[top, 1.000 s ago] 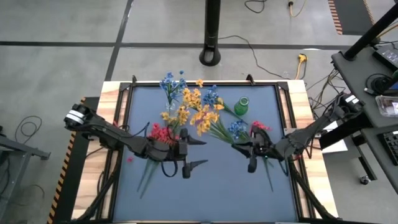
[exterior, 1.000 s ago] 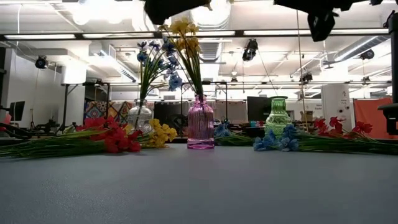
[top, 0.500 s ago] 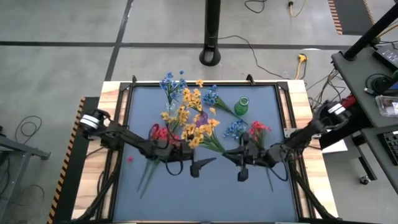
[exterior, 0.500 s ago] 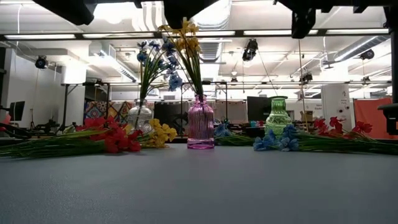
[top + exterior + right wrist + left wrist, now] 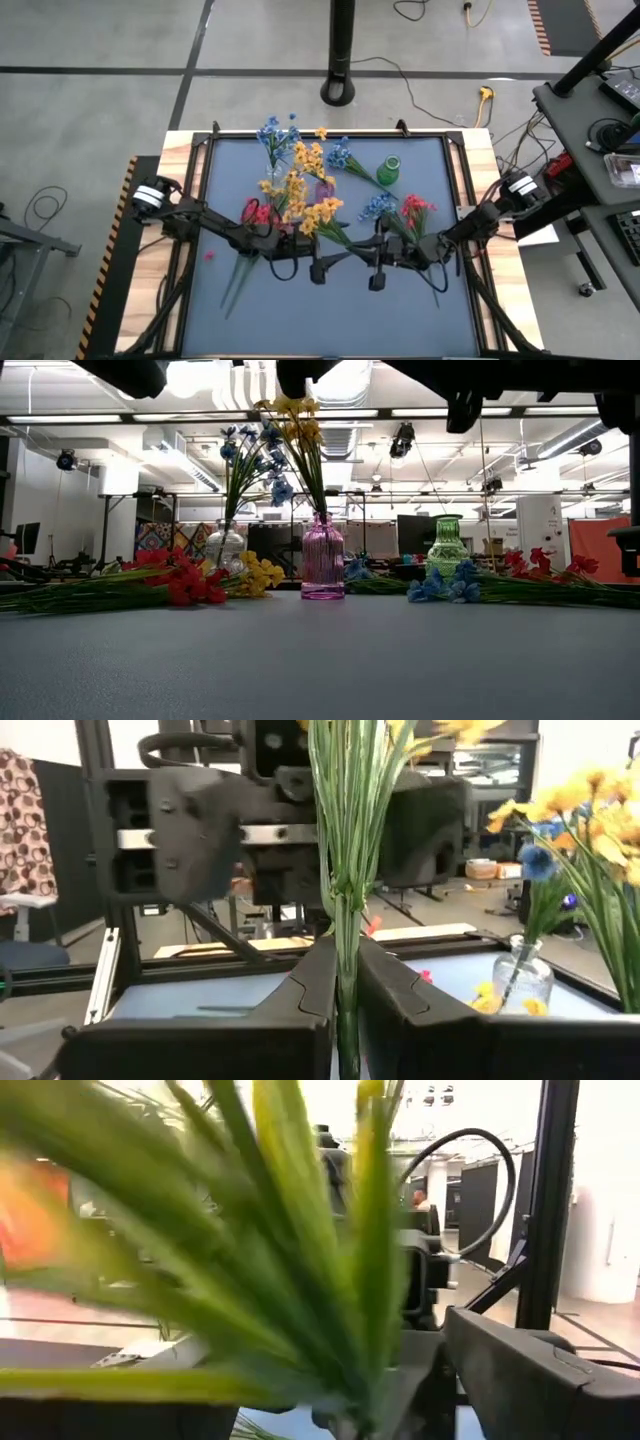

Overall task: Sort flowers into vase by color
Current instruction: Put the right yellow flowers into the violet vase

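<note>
My right gripper [image 5: 364, 258] is shut on a yellow flower [image 5: 315, 213], whose stem shows upright between its fingers in the right wrist view [image 5: 345, 1020]. My left gripper [image 5: 335, 262] faces it from the table's left, open. The flower's green leaves [image 5: 300, 1280] fill the space between its fingers. A purple vase [image 5: 322, 565] holds yellow flowers, a clear vase [image 5: 225, 547] holds blue ones, and a green vase [image 5: 447, 550] stands to the right. Loose red flowers [image 5: 258, 212] and blue flowers [image 5: 378, 207] lie on the mat. My right gripper pinches the yellow flower's thin green stem [image 5: 347, 982], below its leaves, between the two fingers. The fingers come about level from the table's right and lie across the stem. The flower is lifted clear of the table, blossoms toward the far left. Whether my left gripper touches the leaves, I cannot tell.
More red flowers [image 5: 415, 205] and blue flowers [image 5: 340, 156] lie on the mat's far half. The near half of the blue mat [image 5: 330, 320] is bare but for some green stems. A black post [image 5: 340, 60] stands beyond the far edge.
My right gripper has carried the yellow flower toward the table's left and near edges and a little down. My left gripper has gone toward the table's right, so the two now face each other closely. The blossoms have shifted nearer.
</note>
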`<action>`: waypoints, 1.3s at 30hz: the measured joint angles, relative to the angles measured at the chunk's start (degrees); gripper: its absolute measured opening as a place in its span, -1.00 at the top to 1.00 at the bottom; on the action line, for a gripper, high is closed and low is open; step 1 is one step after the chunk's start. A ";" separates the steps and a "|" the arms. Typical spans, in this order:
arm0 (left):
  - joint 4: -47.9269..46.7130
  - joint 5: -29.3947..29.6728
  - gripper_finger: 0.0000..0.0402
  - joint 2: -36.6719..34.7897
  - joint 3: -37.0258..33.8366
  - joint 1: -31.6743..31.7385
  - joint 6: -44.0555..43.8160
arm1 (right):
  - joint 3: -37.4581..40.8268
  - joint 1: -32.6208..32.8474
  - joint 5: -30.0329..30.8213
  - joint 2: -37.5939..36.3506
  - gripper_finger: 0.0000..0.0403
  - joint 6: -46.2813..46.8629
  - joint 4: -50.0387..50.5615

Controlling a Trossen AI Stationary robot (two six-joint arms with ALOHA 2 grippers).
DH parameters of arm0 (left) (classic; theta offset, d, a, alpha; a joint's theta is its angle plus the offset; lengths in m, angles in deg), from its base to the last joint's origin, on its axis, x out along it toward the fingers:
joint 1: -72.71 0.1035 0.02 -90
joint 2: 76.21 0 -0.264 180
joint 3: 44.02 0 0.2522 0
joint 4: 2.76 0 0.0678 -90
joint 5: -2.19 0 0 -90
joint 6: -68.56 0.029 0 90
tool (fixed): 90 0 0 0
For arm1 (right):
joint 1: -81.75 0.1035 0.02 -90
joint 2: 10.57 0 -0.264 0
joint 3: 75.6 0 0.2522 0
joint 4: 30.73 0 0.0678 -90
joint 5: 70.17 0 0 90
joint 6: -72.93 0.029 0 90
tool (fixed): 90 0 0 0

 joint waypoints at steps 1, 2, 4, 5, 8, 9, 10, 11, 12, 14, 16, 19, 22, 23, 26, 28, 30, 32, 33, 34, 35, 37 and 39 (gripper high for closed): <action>0.00 0.77 -0.47 0.00 0.00 -0.02 -0.01 | -0.24 0.01 -0.01 0.11 0.85 -0.34 0.02; -0.01 1.60 -0.42 -0.01 0.00 -0.02 0.00 | -0.46 0.01 0.00 0.23 0.83 -0.63 0.02; -0.20 1.97 -0.28 0.00 0.00 -0.02 -0.01 | -0.73 -0.02 0.04 0.24 0.80 -1.38 0.04; -0.36 2.12 -0.20 -0.01 0.00 -0.02 -0.01 | -0.84 -0.02 0.02 0.24 0.78 -1.44 0.02; -1.13 2.19 0.09 -0.02 0.00 -0.02 -0.01 | -0.86 -0.02 0.40 -0.02 0.77 -1.34 0.04; -1.48 2.24 0.20 -0.02 0.00 -0.02 -0.01 | -0.86 -0.01 0.61 -0.08 0.77 -0.77 0.02; -2.13 2.25 0.31 -0.06 0.00 -0.02 -0.01 | -0.86 0.01 0.61 -0.15 0.76 -0.57 0.04; -2.61 2.28 0.41 -0.07 0.00 -0.02 -0.04 | -0.86 -0.02 0.66 -0.15 0.75 -0.41 0.04; -2.92 2.41 0.51 -0.05 0.00 -0.02 -0.09 | -0.86 -0.02 0.66 -0.15 0.73 -0.28 0.05; -3.44 3.00 0.70 -0.07 0.00 -0.09 -0.06 | -0.86 -0.04 0.85 -0.17 0.67 0.67 0.13; -4.15 2.98 0.87 -0.13 0.00 -0.09 -0.08 | -0.86 -0.02 0.92 -0.17 0.57 1.20 0.45; -6.10 3.23 0.94 -0.37 0.00 -0.07 -0.01 | -0.86 -0.01 2.17 -0.38 0.38 2.00 1.56; -9.68 4.46 0.85 -1.43 0.00 -0.07 -0.03 | -0.86 0.40 4.92 -2.01 0.17 2.93 6.35; -11.53 5.70 0.81 -2.15 0.00 -0.20 -0.03 | -0.86 0.43 5.65 -2.98 0.11 3.89 8.81; -20.25 8.93 0.77 -4.93 0.00 -0.69 -0.03 | -0.86 0.53 6.34 -6.96 -0.08 7.85 17.53; -27.15 9.67 0.78 -6.89 0.00 -0.78 -0.89 | -0.86 0.51 6.44 -10.36 -0.18 11.35 24.68; -34.31 9.70 0.79 -9.14 -0.02 -0.83 -3.11 | -1.05 0.51 6.47 -13.87 -0.27 14.12 32.43; -39.61 9.75 0.80 -10.73 -0.01 -0.81 -5.65 | -1.67 0.50 6.29 -16.66 -0.35 16.42 38.38; -41.76 9.75 0.81 -11.17 -0.02 -0.81 -6.69 | -2.12 0.44 6.23 -17.58 -0.38 16.68 40.27; -42.94 9.77 0.81 -11.28 -0.02 -0.76 -7.53 | -2.78 0.38 5.91 -18.13 -0.41 16.59 41.05; -43.28 9.75 0.81 -11.28 -0.02 -0.76 -8.03 | -3.35 0.36 5.12 -18.34 -0.43 15.97 41.22; -42.76 9.75 0.81 -11.02 -0.02 -0.76 -8.25 | -4.76 0.24 3.32 -18.16 -0.47 14.21 41.62; -41.64 9.75 0.81 -10.18 0.04 -0.69 -8.24 | -6.85 -0.03 2.57 -17.13 -0.50 12.38 41.71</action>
